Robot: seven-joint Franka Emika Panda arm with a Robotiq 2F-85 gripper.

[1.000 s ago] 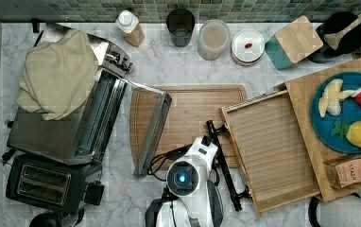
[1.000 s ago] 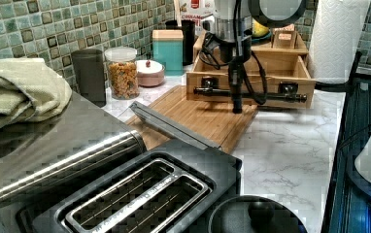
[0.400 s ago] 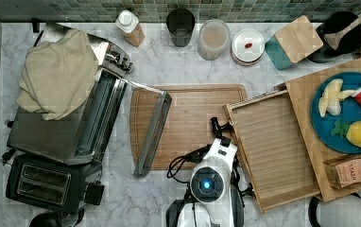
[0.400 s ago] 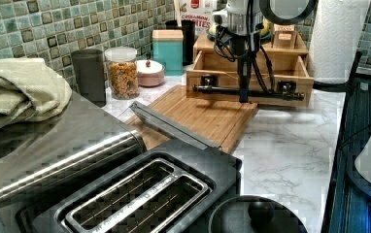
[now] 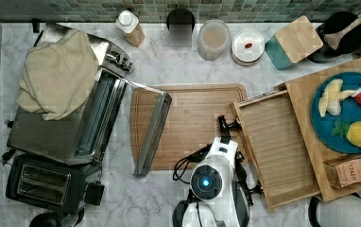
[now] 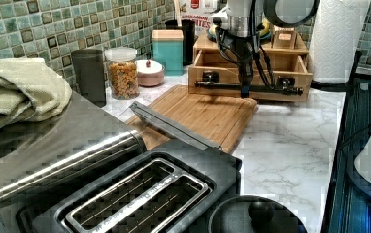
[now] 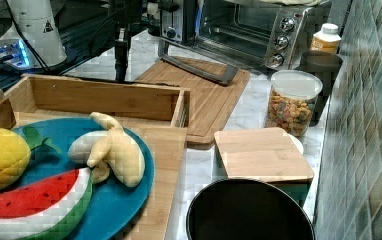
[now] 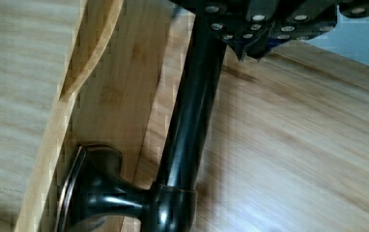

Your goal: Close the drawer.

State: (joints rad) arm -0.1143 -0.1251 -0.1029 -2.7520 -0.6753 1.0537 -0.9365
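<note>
Open marble near the arm base, free for passing. Flat cutting board just ahead of the drawer front, low, nothing standing on its middle. Lowered oven door resting on the board's oven-side edge at the top view's left. Jars and teal box lined along the tiled wall. Gripper right at the black handle.

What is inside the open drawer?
The drawer looks empty: in the top view only bare bamboo floor shows in the part pulled out. The back end sits under the wooden top panel, so anything there is hidden.
</note>
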